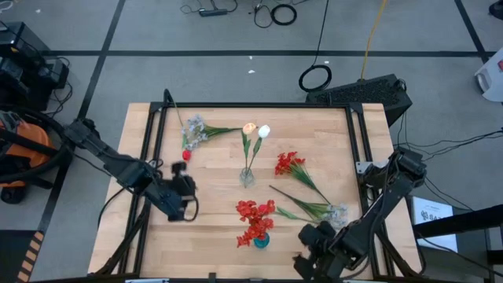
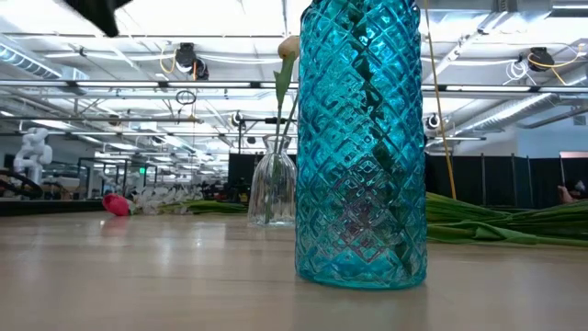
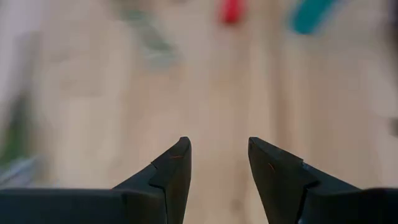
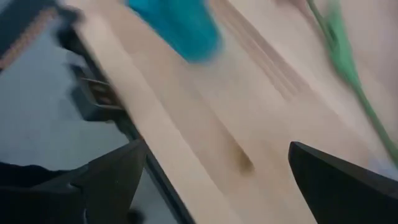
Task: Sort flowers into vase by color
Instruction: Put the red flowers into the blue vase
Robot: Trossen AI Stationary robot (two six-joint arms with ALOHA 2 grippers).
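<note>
A blue patterned vase point(image 1: 260, 240) point(image 2: 363, 138) stands near the table's near edge with red clustered blooms point(image 1: 255, 215) in it. A clear vase point(image 1: 247, 178) point(image 2: 273, 188) at mid-table holds a peach tulip point(image 1: 250, 128) and a white tulip point(image 1: 264, 131). A red flower point(image 1: 288, 164) and green stems point(image 1: 302, 206) lie flat to the right of the vases. A pale spray point(image 1: 196, 130) and a red bud point(image 1: 186, 155) lie toward the far left. My left gripper point(image 1: 185, 200) point(image 3: 217, 146) hovers open left of the blue vase. My right gripper point(image 1: 310, 245) point(image 4: 217, 149) is open at the near edge, right of the blue vase.
A white flower spray lies at the end of the loose green stems on the right. A black frame point(image 1: 157, 126) runs around the tabletop's left, far and right sides. The right wrist view shows the table's near edge point(image 4: 143, 162) under the gripper.
</note>
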